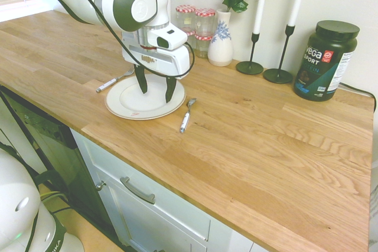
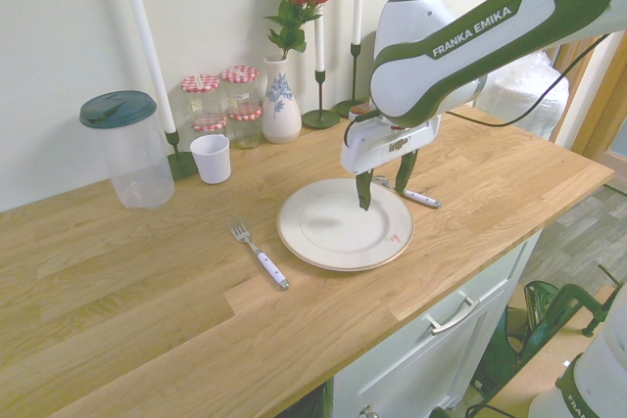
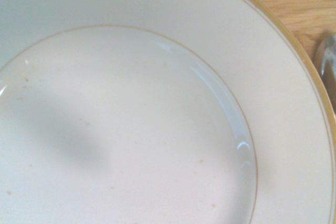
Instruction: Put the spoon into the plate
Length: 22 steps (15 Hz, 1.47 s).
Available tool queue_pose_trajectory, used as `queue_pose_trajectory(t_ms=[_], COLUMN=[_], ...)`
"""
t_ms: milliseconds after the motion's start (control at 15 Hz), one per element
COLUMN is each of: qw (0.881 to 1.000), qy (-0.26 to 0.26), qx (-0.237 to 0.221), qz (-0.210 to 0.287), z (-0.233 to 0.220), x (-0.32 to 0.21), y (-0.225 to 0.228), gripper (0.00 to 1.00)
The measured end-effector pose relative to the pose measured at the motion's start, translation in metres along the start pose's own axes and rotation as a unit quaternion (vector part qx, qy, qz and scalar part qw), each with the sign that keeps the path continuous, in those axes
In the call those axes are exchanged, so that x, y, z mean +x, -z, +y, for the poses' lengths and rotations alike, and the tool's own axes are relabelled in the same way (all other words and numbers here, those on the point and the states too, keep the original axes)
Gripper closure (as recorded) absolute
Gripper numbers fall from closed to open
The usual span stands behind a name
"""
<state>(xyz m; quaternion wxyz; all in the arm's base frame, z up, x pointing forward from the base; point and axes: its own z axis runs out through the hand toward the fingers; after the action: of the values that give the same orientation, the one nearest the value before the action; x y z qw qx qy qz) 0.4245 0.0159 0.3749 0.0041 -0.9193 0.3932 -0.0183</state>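
The round white plate [image 1: 131, 108] [image 2: 323, 234] lies near the counter's front edge and fills the wrist view [image 3: 157, 129]. My gripper [image 1: 156, 87] [image 2: 384, 187] hangs just above it, open, with nothing between its dark fingers. The small silver spoon [image 1: 186, 116] [image 2: 419, 197] rests on the wood right beside the plate's rim, outside it; its bowl shows at the edge of the wrist view [image 3: 328, 69]. In the second exterior view the gripper partly hides the spoon.
A white-handled fork [image 1: 114, 81] [image 2: 261, 255] lies on the other side of the plate. Along the wall stand jars [image 1: 196, 28], a vase with a rose [image 1: 221, 42], three candlesticks [image 1: 250, 57], a dark tub [image 1: 326, 60], a plastic jug [image 2: 127, 149] and a white cup [image 2: 211, 158].
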Motion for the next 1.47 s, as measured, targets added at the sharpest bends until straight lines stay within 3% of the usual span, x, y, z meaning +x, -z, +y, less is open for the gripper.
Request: queue_pose_trajectory(t_ms=[267,467,667,933,1467], qw=[1.000,0.997,0.994,0.991,0.982], qy=[0.012,0.076,0.107,0.132,0.175], qx=[0.008,0.006,-0.001,-0.006,0.007], qz=[0.002,0.011,0.020,0.028,0.070], z=[0.001,0.024,0.051,0.069,0.064], x=[0.008,0.047,0.075,0.079,0.071], y=[0.009,0.034,0.040,0.013,-0.024], gripper=[0.00,0.00,0.00,0.00,0.00])
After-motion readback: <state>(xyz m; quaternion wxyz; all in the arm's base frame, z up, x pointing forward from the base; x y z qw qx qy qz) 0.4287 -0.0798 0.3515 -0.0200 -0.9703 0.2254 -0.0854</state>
